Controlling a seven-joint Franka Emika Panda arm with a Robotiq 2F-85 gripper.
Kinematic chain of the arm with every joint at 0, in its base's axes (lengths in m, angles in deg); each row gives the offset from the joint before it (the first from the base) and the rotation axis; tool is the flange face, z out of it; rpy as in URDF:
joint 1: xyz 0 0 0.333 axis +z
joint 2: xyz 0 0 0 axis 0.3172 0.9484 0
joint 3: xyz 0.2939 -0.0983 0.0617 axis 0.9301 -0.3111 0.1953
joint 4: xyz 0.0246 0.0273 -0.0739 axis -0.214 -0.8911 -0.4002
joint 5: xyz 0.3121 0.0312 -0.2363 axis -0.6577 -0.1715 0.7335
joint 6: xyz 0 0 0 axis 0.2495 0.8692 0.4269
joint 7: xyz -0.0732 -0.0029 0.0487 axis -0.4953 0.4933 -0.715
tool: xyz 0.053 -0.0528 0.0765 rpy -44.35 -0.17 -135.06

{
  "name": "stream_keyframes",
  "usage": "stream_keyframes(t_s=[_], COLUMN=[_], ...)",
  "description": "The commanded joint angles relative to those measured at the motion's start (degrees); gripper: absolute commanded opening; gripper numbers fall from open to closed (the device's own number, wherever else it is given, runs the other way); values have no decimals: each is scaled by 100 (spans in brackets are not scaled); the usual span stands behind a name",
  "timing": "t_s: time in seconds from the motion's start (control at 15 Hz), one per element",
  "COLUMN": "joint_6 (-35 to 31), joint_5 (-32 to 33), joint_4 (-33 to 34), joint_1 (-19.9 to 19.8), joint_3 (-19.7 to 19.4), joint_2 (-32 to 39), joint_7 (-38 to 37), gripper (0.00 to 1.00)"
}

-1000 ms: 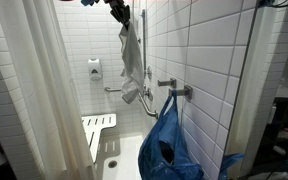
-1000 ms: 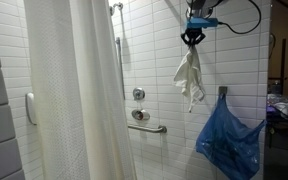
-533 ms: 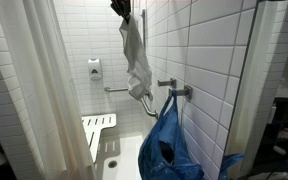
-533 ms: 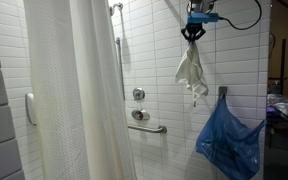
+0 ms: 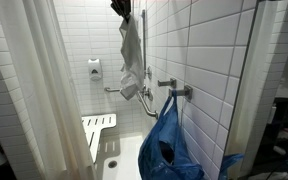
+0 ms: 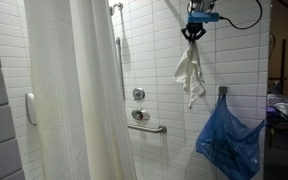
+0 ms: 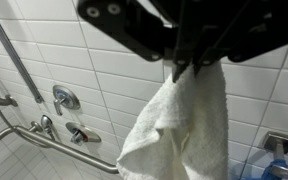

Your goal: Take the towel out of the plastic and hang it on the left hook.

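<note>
I had the gripper (image 6: 193, 33) high up against the tiled wall (image 6: 154, 50), its fingers clamped on the top edge of the towel (image 6: 189, 75). The white cloth hung straight down from them, clear of everything and to the left of the plastic bag (image 6: 229, 140). The wrist view showed the same pinch, with the towel (image 7: 179, 130) bunched just under the fingertips. The blue bag hung slack from a wall hook (image 5: 184, 91), below and to the right of the towel, with a second hook (image 5: 165, 83) just beside it, farther along the wall. Past those sat the grab bar (image 6: 149, 127) and shower valve (image 6: 138, 94). The shower curtain (image 6: 79, 90) filled the left side, well apart from the arm.
</note>
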Motion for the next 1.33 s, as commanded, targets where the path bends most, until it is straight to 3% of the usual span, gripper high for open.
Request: stream_keyframes(t_s=[0.0,1.27], joint_6=[15,16], joint_5=[-57,-46], joint_4=[33,52], joint_1=[-134,-160], joint_3=[107,109], joint_2=[24,64], joint_7=[43,9], gripper=[4,1])
